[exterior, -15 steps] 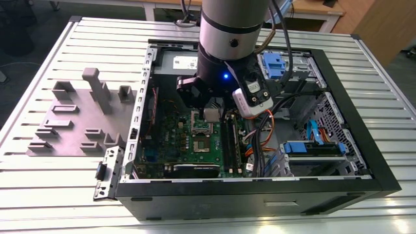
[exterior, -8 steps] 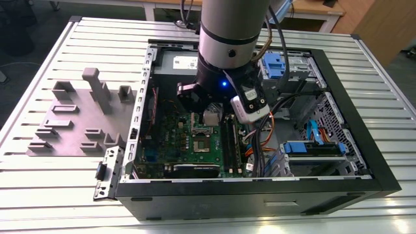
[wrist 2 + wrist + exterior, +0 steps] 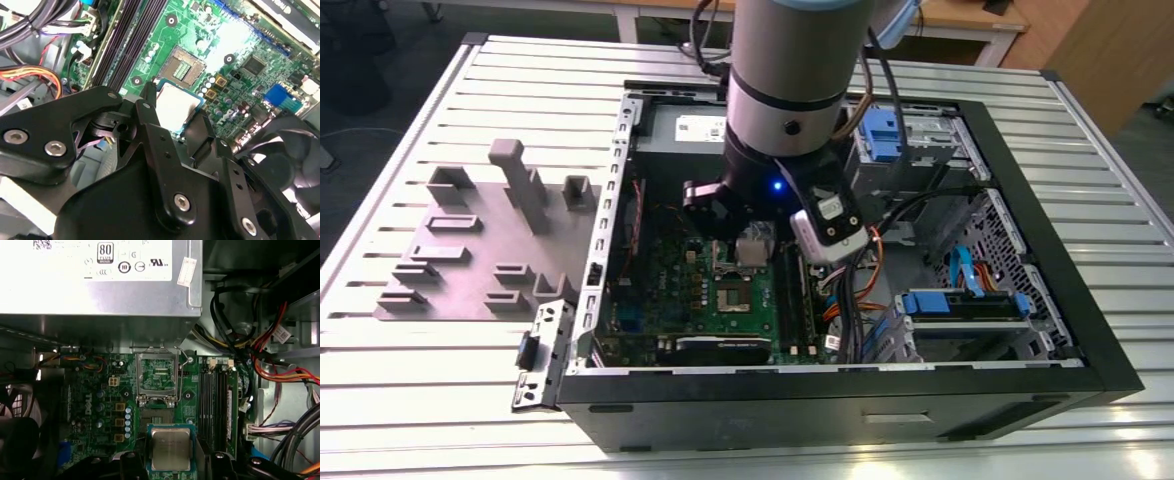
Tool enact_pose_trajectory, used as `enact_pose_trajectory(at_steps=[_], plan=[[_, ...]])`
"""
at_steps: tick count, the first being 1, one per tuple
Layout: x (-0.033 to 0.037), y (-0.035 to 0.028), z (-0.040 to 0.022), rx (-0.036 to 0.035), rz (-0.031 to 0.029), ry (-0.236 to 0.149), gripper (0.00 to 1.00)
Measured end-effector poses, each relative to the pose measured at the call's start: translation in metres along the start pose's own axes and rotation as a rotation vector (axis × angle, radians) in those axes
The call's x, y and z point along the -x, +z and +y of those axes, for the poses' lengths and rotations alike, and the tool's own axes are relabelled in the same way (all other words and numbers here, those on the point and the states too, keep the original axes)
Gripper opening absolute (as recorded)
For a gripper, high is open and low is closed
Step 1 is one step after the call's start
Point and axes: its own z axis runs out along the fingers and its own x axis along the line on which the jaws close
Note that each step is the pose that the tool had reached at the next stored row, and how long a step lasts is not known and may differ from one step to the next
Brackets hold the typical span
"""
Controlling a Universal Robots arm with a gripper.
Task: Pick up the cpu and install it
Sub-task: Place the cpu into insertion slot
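Observation:
My gripper (image 3: 171, 461) hangs inside the open computer case, low over the green motherboard (image 3: 90, 405). It is shut on the cpu (image 3: 171, 447), a small square chip with a silvery top and a pale rim, held flat between two black fingers (image 3: 131, 462). In the second wrist view the cpu (image 3: 176, 106) sits between the fingers (image 3: 149, 112), just beside the bare dark socket (image 3: 184, 65). The socket's silver load frame (image 3: 157, 377) stands lifted open. In the exterior view the gripper (image 3: 754, 248) hovers just above the socket (image 3: 736, 296).
A silver power supply (image 3: 95, 280) sits close behind the socket. Bundled cables (image 3: 270, 350) and memory slots (image 3: 217, 400) run along one side, and a black fan (image 3: 285, 160) on the other. A grey plate with plastic blocks (image 3: 480, 250) lies outside the case at the exterior view's left.

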Motion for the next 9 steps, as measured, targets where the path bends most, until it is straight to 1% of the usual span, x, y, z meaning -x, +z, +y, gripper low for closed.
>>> enact_pose_trajectory(at_steps=[3, 9], plan=[[-0.0004, 0.0044, -0.0026, 0.0004, 0.0, 0.0, 0.47], [-0.0034, 0.0151, -0.0033, 0.0003, 0.0016, 0.0, 0.47]])
